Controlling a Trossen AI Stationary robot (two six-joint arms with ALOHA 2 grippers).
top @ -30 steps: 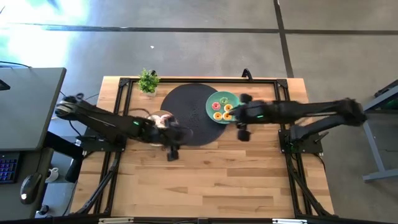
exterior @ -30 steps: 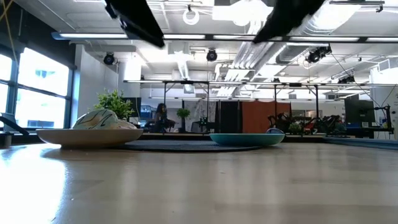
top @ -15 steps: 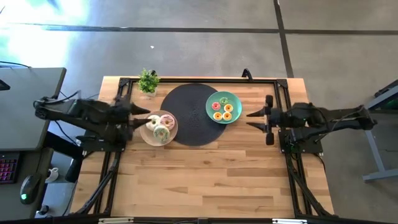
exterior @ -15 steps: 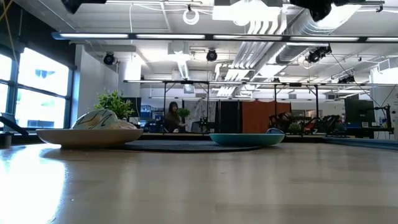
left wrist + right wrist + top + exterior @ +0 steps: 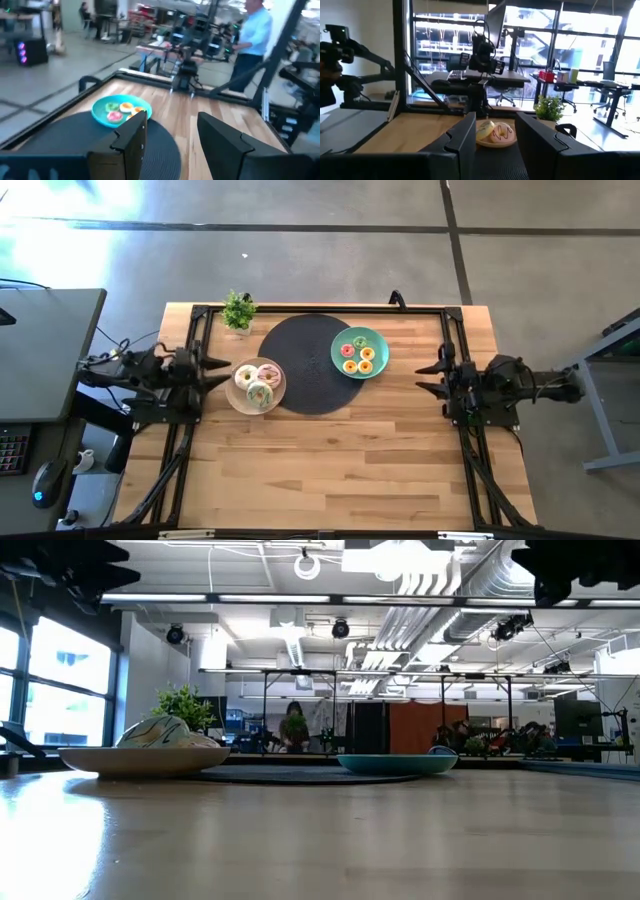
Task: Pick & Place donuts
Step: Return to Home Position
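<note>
On the left gripper, fingers wide apart with nothing between them, tips aimed across the table from its left edge, just beside the beige plate as seen from above. On the right gripper, fingers equally wide and empty, tips aimed inward from the right edge, apart from the teal plate with bare wood between.

On the beige plate, packed close together, a cream donut, a pink donut and a green donut, all of the larger kind. On the teal plate, a loose cluster of five tiny donuts: green toward the back edge, pink and yellow in the middle, two orange-yellow toward the front. Under both plates, a dark round mat at the table's back middle, beige plate overlapping its left rim, teal plate its right. At the back left corner, a small potted plant. In the low view, far off in the room, a person; in the left wrist view, a second person in a light blue shirt beyond the table.
</note>
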